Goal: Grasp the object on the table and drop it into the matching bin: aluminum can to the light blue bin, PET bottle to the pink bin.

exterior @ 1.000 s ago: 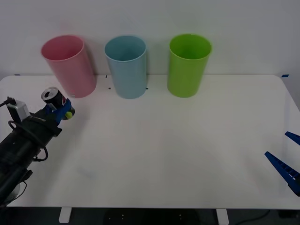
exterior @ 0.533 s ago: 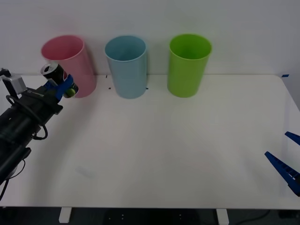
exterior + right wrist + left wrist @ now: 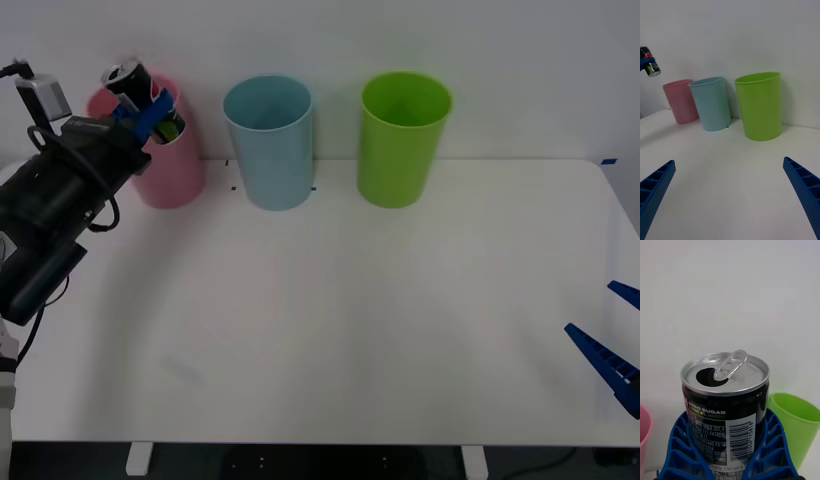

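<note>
Nearest the onlooker, the right end effector [image 3: 610, 355] sits parked at the right front edge of the white surface [image 3: 350, 320], its blue fingers [image 3: 657, 183] spread wide and holding nothing.

The middle of the surface carries no object.

Farther back on the left, the left end effector [image 3: 145, 108] is clamped on the can [image 3: 135, 85], blue ribbed fingers [image 3: 681, 450] wrapping both sides of its dark body. In the left wrist view the silver top faces up, with the tab raised and the mouth open. Over the last second the arm has lifted the can from low over the surface to rim height of the pink bin [image 3: 165, 175], and it now stands above or just in front of that bin's mouth; the view does not settle which.

Along the back wall, the blue bin [image 3: 268, 145] stands just beside the pink one, and the green bin [image 3: 403, 140] stands beyond it.

The lift appears complete and the carry is under way. The can belongs in the blue bin, so a release here would probably miss the correct bin. The load must next travel sideways past the pink rim.
</note>
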Tool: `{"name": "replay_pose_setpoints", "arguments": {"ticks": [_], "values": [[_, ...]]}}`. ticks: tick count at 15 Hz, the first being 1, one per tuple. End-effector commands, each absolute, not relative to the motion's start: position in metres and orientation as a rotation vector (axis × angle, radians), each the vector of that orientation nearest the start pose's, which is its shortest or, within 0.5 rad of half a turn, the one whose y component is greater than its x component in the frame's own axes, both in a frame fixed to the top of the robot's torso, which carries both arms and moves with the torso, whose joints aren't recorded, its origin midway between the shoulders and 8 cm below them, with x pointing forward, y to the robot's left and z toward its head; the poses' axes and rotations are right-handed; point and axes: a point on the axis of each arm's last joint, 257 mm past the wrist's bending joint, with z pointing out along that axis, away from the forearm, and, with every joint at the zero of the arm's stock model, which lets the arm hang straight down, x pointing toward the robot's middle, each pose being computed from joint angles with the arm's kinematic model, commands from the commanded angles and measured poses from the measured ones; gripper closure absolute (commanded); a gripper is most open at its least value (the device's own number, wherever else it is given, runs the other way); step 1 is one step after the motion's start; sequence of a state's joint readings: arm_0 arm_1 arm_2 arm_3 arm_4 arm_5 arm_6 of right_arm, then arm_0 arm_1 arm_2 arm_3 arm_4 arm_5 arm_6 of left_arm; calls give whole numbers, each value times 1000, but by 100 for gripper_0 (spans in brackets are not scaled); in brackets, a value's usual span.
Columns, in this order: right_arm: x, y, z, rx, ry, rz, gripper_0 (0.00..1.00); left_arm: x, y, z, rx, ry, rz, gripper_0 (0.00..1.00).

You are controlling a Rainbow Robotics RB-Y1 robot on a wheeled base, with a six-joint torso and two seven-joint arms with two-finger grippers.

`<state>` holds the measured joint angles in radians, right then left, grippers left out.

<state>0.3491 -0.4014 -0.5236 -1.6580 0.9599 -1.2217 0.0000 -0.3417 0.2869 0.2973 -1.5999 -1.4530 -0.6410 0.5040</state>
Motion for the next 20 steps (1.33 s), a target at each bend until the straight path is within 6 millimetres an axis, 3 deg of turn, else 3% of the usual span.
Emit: {"name": "replay_pose_setpoints", "arguments": {"ticks": [1, 12, 17, 20], "values": [[342, -330, -169, -465, 1441, 567, 0, 600, 219, 1, 212, 1311, -577, 100], [342, -330, -169, -465, 1441, 567, 0, 691, 167, 14, 215, 1403, -561, 100], [342, -330, -169, -465, 1441, 567, 0, 719, 138, 15, 167, 1424, -530, 100], [342, -330, -169, -465, 1441, 567, 0, 726, 127, 15, 139, 1420, -485, 100]]}}
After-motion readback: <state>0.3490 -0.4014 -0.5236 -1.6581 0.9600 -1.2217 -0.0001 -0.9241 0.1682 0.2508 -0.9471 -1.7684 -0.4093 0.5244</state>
